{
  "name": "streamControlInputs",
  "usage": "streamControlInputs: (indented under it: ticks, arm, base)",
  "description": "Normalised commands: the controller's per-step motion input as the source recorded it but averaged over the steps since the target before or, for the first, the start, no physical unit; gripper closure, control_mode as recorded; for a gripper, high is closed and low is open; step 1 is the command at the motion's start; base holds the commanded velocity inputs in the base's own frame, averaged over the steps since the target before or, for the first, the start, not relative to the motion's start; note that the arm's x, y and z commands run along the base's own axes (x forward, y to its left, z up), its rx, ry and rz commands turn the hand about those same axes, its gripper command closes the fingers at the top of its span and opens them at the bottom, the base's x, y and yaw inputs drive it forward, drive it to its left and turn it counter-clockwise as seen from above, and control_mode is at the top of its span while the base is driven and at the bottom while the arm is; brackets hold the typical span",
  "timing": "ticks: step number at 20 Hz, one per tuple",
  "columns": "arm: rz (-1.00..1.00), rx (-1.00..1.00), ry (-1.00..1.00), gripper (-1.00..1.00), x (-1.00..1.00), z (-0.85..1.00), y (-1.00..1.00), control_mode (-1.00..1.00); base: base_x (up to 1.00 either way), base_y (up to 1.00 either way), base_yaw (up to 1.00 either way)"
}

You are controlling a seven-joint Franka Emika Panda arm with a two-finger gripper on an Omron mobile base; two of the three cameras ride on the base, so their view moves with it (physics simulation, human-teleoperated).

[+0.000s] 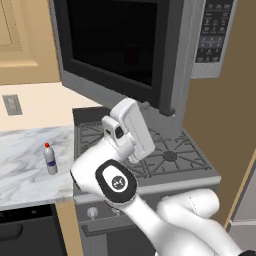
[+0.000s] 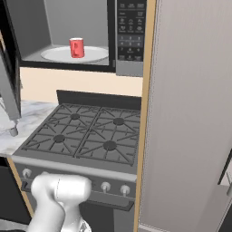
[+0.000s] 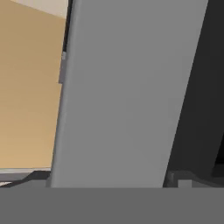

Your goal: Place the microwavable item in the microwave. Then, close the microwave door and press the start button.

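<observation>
The red cup (image 2: 77, 47) stands upright on the round turntable plate (image 2: 93, 55) inside the microwave (image 2: 68, 18). The microwave door (image 1: 110, 45) hangs open, with its black glass window turned toward the left base view. My gripper (image 1: 140, 120) is just below the door's lower right corner, over the stove. Its fingers are hidden there. Up close in the hand view are the door's grey frame (image 3: 127, 87) and dark glass (image 3: 205, 87). The dark keypad panel (image 2: 130, 31) is right of the cavity.
A gas stove (image 2: 81, 131) with black grates lies under the microwave. A small grey bottle (image 1: 50, 159) with a red cap stands on the marble counter (image 1: 25, 170) to the left. A tall grey panel (image 2: 190, 113) borders the stove on the right.
</observation>
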Motion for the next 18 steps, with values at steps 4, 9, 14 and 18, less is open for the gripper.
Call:
streamControlInputs:
  ticks: [4,9,14,18]
  arm:
    - [0.19,0.16,-0.01,-1.0,0.01,0.22,-0.83,-1.0]
    - [0.14,0.13,0.01,-1.0,0.13,0.41,-0.4,-1.0]
    - [0.15,0.14,0.08,-1.0,0.22,0.5,-0.34,-1.0]
    - [0.17,0.15,0.02,-1.0,0.34,0.38,-0.45,-1.0]
  base:
    - [0.0,0.0,0.0]
    - [0.0,0.0,0.0]
    - [0.0,0.0,0.0]
    - [0.0,0.0,0.0]
